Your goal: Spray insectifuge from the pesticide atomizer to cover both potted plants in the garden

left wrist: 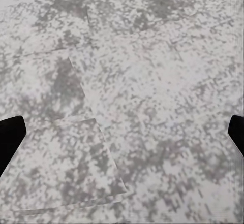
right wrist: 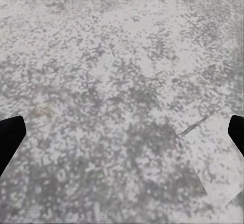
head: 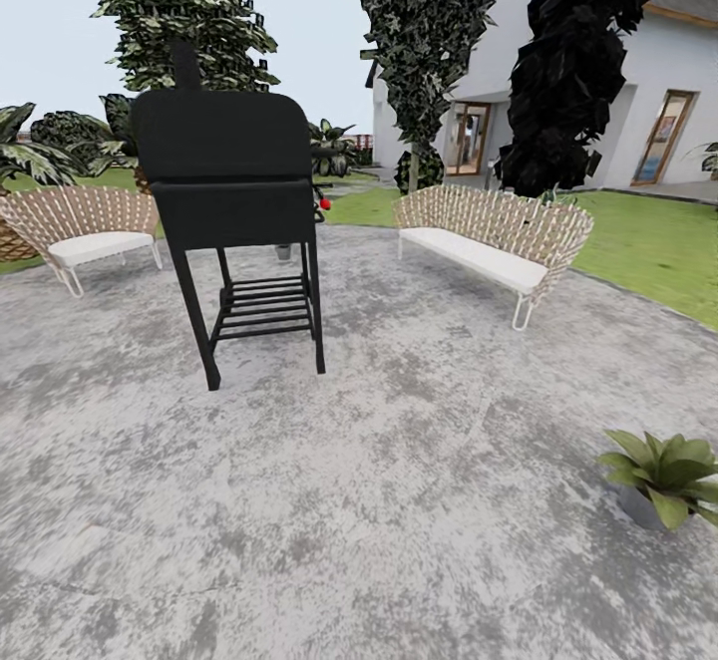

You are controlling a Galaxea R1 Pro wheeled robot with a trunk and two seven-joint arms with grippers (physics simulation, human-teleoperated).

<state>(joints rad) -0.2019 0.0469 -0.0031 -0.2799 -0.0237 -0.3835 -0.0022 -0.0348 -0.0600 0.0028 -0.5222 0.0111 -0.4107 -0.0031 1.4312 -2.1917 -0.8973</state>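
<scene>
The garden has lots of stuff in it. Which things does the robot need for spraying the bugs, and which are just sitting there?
For the job:
- potted plant, broad-leaved, in a grey pot on the stone patio
- left end effector and right end effector, both open over the paving

Just sitting there:
- black grill
- two wicker benches
- tall trees
- white house

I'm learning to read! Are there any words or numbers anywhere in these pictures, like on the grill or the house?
No readable text anywhere.
Black grill: plain, no words or numbers.
House: no signs; its doors show only blurry colours.
White-cushioned benches: no labels.
Potted plant in its grey pot: no label.
Stone patio under both open grippers: only grey speckles.
</scene>
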